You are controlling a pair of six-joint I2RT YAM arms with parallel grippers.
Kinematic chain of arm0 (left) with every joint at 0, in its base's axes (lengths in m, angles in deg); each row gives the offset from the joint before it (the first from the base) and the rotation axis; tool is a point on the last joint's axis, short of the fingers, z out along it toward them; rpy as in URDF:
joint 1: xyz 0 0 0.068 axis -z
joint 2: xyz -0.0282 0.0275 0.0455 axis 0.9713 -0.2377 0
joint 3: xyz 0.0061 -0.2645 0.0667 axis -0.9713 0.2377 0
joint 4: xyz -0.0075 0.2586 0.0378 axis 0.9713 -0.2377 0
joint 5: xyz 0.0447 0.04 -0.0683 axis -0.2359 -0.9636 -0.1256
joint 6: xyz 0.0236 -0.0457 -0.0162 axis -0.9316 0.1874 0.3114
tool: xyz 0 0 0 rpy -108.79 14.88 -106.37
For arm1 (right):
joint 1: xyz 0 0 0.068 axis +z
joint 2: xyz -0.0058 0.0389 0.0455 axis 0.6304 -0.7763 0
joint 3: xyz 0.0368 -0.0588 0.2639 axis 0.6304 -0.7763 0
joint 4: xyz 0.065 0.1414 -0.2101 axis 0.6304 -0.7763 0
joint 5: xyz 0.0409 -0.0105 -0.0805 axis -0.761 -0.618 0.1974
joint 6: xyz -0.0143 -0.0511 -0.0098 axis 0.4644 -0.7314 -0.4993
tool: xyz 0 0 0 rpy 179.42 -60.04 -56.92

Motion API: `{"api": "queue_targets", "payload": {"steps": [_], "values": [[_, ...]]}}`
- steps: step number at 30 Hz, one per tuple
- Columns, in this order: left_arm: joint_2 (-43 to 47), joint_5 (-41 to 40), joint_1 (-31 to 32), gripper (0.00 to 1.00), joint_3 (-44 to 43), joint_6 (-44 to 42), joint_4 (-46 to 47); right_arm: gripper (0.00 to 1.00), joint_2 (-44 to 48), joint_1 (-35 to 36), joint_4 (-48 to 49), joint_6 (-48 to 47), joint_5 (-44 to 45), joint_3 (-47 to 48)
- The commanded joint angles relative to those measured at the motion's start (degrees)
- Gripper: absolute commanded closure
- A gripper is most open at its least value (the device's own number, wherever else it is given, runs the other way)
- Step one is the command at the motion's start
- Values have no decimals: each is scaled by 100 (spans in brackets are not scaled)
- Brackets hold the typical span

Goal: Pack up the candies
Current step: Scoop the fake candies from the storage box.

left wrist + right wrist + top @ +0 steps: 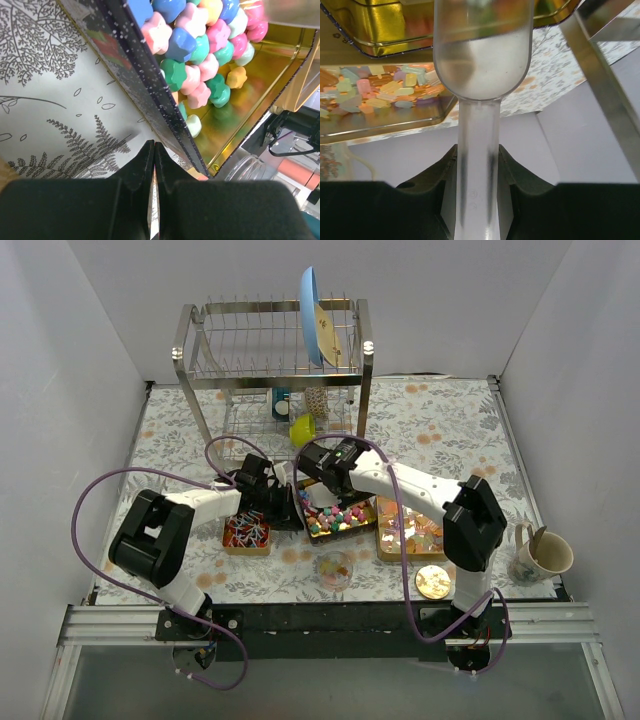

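The pastel candies (192, 60) lie heaped loose in the middle gold tray (260, 85), with the striped candies (247, 531) in the left tray (228, 543) and the orange candies (412, 528) in the right tray (383, 554). Judge all of them small, light, hard and prone to roll or slip from a two-finger pinch, so take them in bulk with the clear scoop (482, 55) rather than singly. Your right gripper (476, 155) is clamped on the scoop's handle, while your left gripper (153, 147) has its fingers pressed together just beside the middle tray's dark outer wall; whether it pinches anything cannot be told.
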Motion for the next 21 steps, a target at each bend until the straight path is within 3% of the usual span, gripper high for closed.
{"api": "queue_targets", "payload": {"steps": [1, 12, 21], "values": [[25, 126, 39, 100, -67, 61, 180, 99, -172, -174, -624, 769, -387, -110], [-204, 320, 39, 100, -75, 149, 383, 99, -532, -394, -633, 1772, -783, 30], [-212, 451, 39, 100, -145, 333, 567, 99, -1288, -482, -642, 2185, -800, 1022]]}}
